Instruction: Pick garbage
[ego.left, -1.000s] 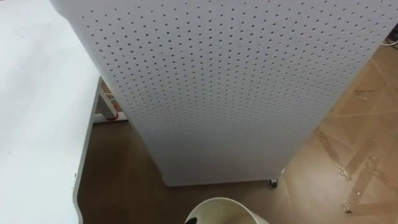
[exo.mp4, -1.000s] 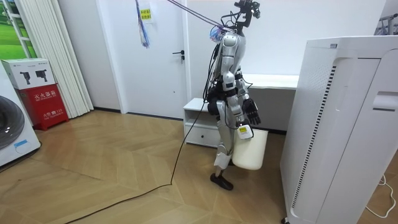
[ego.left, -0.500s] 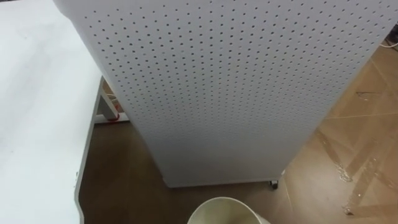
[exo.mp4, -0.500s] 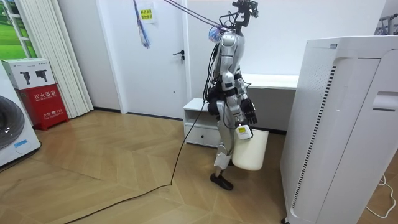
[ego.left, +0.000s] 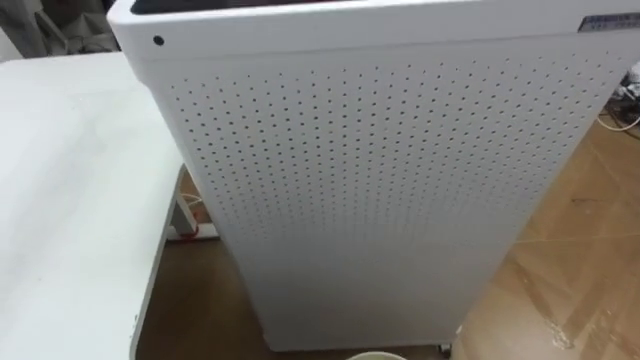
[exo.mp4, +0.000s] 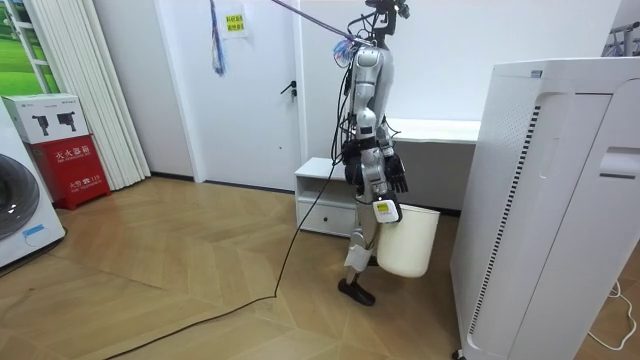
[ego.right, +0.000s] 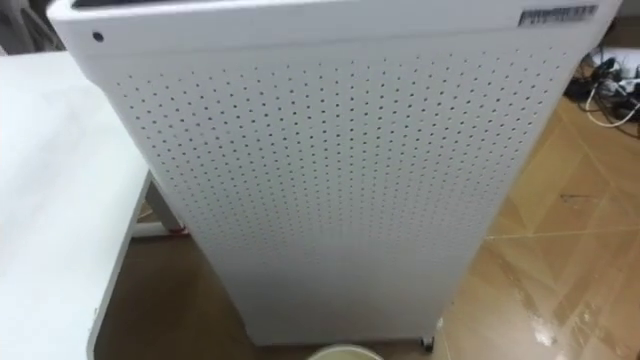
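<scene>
A cream waste bin (exo.mp4: 408, 242) hangs off the floor in front of me, beside my right hand (exo.mp4: 386, 181), whose fingers are curled at its rim. In the eye views a sliver of the bin's rim (ego.left: 376, 355) peeks in at the bottom edge. I stand upright close to a tall white perforated appliance (ego.left: 380, 180), facing its side. No garbage can be made out.
The tall appliance (exo.mp4: 545, 200) blocks the way ahead. A white table (ego.left: 70, 200) lies at my left, with a low white drawer cabinet (exo.mp4: 322, 195) behind me. Wooden floor opens to my right, where loose cables (ego.right: 610, 95) lie.
My head view has tilted up, so the appliance's top edge shows and the bin's rim has slid almost out of the bottom. In the room view the bin has swung forward toward the appliance.
</scene>
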